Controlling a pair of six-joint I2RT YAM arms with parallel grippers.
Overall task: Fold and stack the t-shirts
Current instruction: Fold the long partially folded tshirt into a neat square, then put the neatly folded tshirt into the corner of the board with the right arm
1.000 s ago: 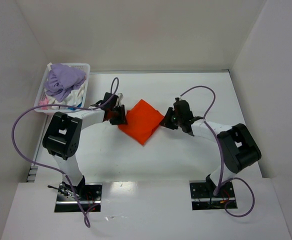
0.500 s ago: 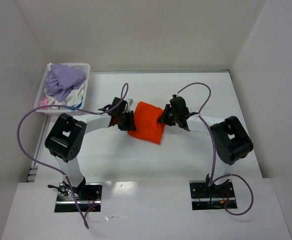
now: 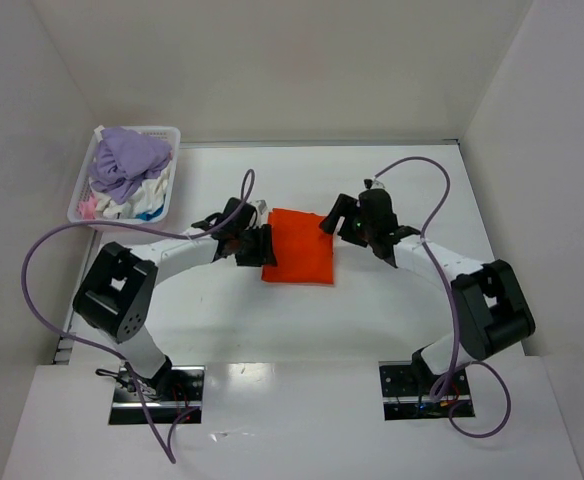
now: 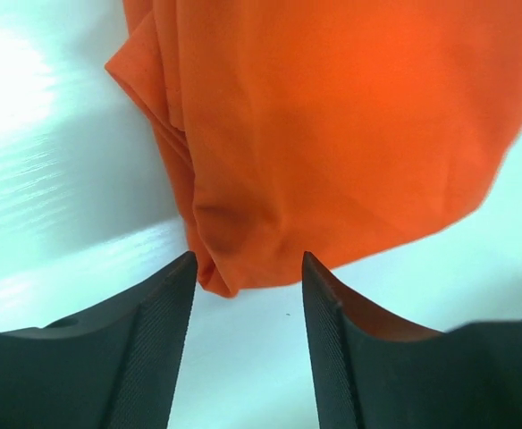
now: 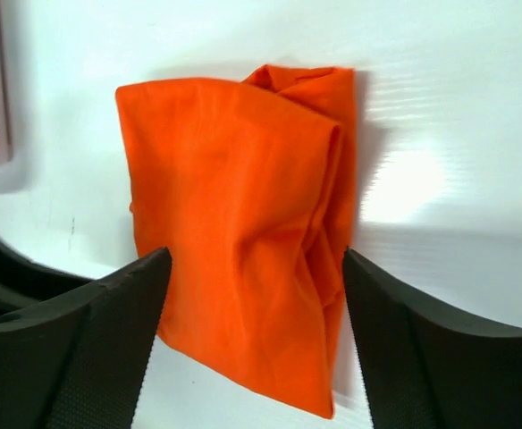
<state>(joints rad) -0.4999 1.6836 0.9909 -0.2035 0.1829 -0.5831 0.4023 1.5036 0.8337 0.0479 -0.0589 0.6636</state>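
Mid-table, the orange t-shirt [image 3: 298, 247] lay flat, folded into a small rectangle. At its left edge sat the left gripper [image 3: 255, 245], fingers apart, with one corner of the cloth lying loose between the tips. Over the other edge hung the right gripper [image 3: 340, 222], fingers spread wide, holding nothing.

The white counter [image 3: 302, 320] carries a folded orange t-shirt [image 3: 299, 260] lying flat around its middle, and a white lattice basket [image 3: 170, 170] heaped with clothes [image 3: 127, 160] in its far left corner.
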